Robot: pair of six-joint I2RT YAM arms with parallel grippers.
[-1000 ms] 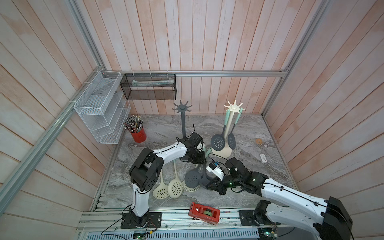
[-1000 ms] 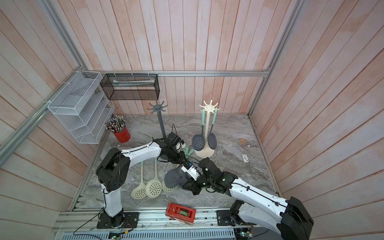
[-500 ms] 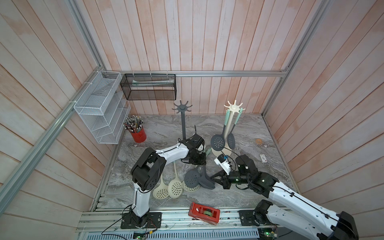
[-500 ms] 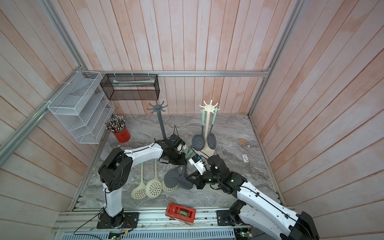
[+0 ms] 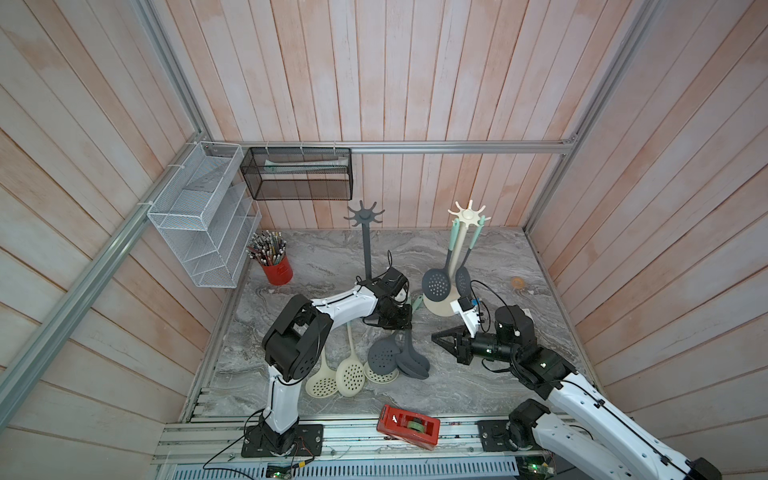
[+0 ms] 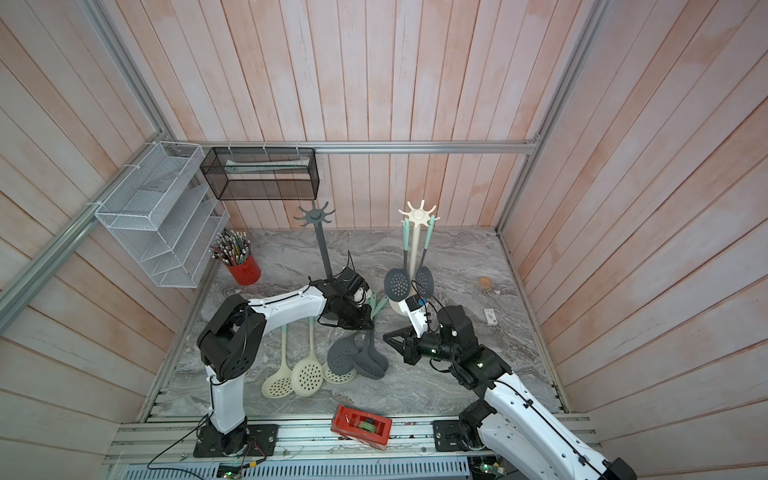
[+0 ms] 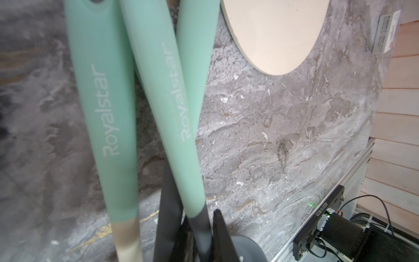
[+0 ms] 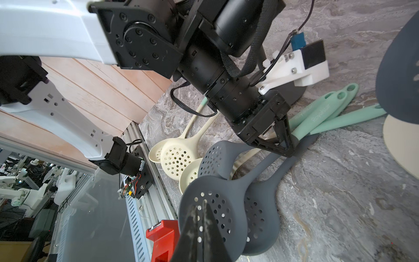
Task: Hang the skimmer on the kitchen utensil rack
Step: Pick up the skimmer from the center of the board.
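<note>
Several skimmers lie fanned on the marble, cream heads (image 5: 349, 376) and grey heads (image 5: 384, 355). My left gripper (image 5: 401, 322) (image 7: 193, 192) is low over their mint handles (image 7: 167, 95) and shut on the dark neck (image 7: 200, 229) of one grey skimmer. My right gripper (image 5: 435, 336) (image 8: 200, 204) is shut and holds nothing. It hovers to the right of the grey heads (image 8: 210, 215). The grey kitchen utensil rack (image 5: 365, 216) has bare hooks. The cream rack (image 5: 468, 214) carries two grey skimmers (image 5: 436, 286).
A red tape dispenser (image 5: 408, 427) sits on the front rail. A red pencil cup (image 5: 276, 268) stands at the back left, under the white wire shelf (image 5: 203, 220) and black mesh basket (image 5: 297, 174). The cream rack's round base (image 7: 274, 34) is close beside the handles.
My right arm has drawn back to the right, away from the grey skimmer heads, its gripper still shut. My left arm has stayed over the handles.
</note>
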